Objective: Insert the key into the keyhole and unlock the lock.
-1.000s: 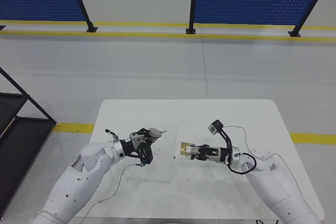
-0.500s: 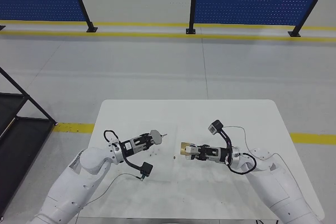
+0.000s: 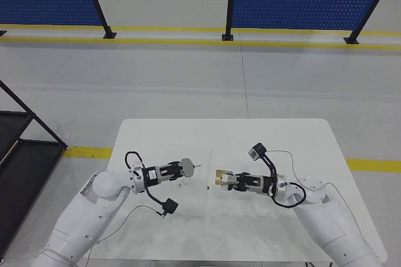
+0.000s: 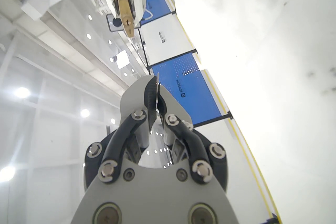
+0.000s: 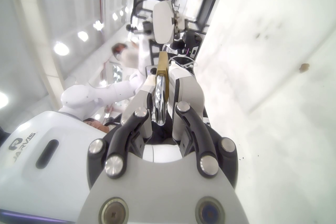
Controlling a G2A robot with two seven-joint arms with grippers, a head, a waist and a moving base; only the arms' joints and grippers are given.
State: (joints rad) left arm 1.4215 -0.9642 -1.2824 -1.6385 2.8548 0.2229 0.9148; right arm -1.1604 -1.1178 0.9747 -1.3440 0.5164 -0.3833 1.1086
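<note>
The left gripper (image 4: 156,93) is clamped on the small flat silver metal key (image 4: 158,80), whose blade pokes out just past its fingertips. Straight ahead of it, across a clear gap, the right gripper (image 5: 162,78) is closed on the brass-bodied padlock with a silver shackle (image 5: 162,62). The shackle lies back between its fingers, and the keyhole (image 4: 127,22) faces the key. Both hang above the white table (image 3: 267,140). The step in hand appears to be lining up for insertion. To do it well, the blade probably needs turning to match the slot and centring on its axis before advancing. A slow approach with the lock arm steady seems wise, since a thin blade off-centre could skid on the brass or twist in the grip.
</note>
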